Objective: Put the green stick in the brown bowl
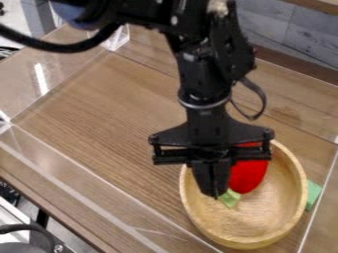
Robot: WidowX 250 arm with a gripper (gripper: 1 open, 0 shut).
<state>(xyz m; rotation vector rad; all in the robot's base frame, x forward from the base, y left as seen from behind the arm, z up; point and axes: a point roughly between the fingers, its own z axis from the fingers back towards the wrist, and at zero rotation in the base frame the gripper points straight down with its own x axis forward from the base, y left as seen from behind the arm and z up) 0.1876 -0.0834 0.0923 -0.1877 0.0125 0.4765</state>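
Note:
The brown bowl (251, 237) of light wood sits at the front right of the table. Inside it, a red toy (250, 176) leans toward the far right side. The green stick (230, 199) is a small green piece on the bowl's floor. My gripper (216, 188) points down into the bowl just left of the red toy, with its dark fingers pressed together and shut. Its tips meet the green stick's upper left end. I cannot make out whether the stick is pinched.
Clear plastic walls (53, 79) fence the wooden table top (106, 119). Another green object (313, 195) sits outside the bowl's right rim, by the right wall. The arm (199, 59) reaches in from the back.

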